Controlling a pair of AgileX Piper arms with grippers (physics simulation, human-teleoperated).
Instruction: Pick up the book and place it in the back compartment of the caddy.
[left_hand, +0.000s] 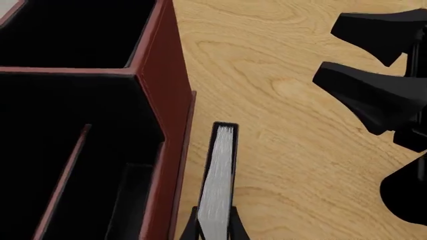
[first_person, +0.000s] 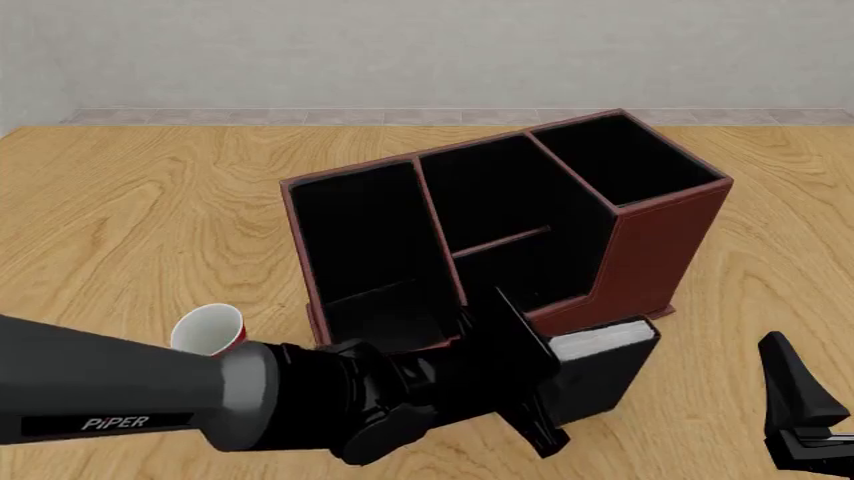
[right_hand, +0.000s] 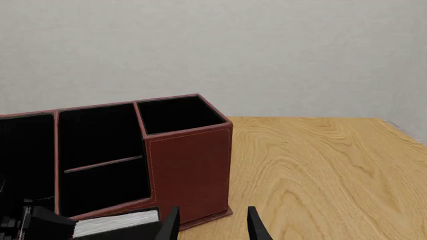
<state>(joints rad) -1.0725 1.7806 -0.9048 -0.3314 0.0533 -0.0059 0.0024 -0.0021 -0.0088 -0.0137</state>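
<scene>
A: The left gripper (left_hand: 215, 231) is clamped on the book (first_person: 603, 360), just outside the caddy (first_person: 657, 250) and its low wall.

B: Carrying stage, then; next it needs lifting over into the back compartment (first_person: 527, 265). The right gripper (right_hand: 210, 222) waits parted, empty

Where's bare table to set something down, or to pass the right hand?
Bare wood lies right of the caddy, out to the table's right edge, and behind it toward the wall. The far left is open too, beyond the cup. It is crowded at the caddy's near side, where the left hand holds the book.
</scene>
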